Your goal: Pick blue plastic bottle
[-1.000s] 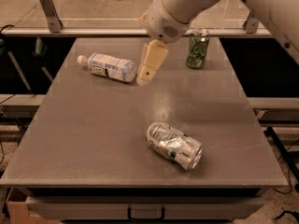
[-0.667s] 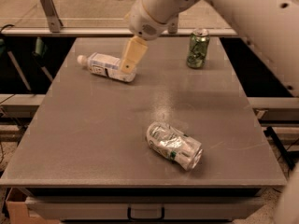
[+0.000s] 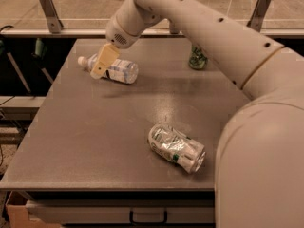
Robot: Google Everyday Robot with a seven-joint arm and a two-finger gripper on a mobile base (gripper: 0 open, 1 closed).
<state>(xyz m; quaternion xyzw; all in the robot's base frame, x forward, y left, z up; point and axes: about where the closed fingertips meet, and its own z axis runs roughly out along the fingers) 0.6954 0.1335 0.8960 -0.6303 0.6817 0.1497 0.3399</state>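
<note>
At the worktop's far-left corner, the gripper was positioned over the blue plastic bottle; whether open could not be told. Lowering and closing were called for.

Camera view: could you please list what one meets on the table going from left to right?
The blue plastic bottle, with the gripper over its neck end → crushed can → upright green can.
</note>
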